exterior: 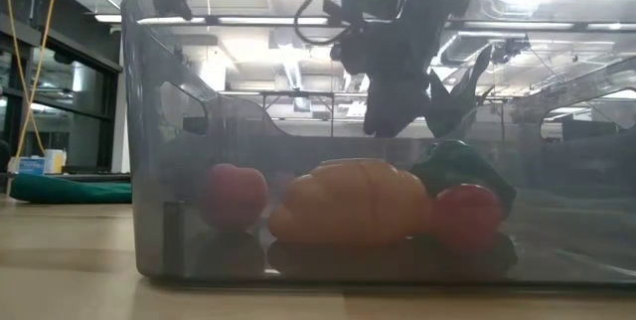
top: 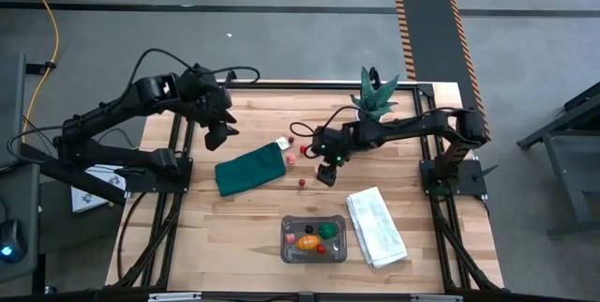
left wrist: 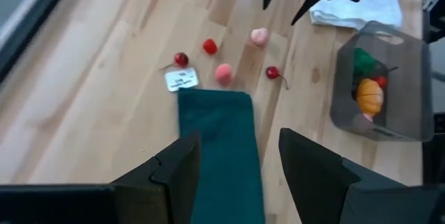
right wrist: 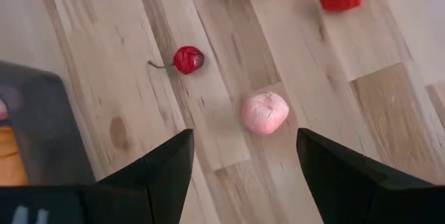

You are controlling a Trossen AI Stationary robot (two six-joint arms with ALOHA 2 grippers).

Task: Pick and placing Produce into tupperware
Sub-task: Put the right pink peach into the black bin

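Tupperware [exterior: 149,141] wall blurs produce [exterior: 353,201], arms cut off

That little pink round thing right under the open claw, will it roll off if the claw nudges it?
Probably, a little. The pink piece looks rounded and lumpy, so a nudge from the right gripper, whose open fingers frame it, could send it wobbling across the smooth wooden table. Its bumps might stop it soon. It looks small and light, likely easy to lift.

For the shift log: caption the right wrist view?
Open right gripper above a pink fruit, a cherry nearby.
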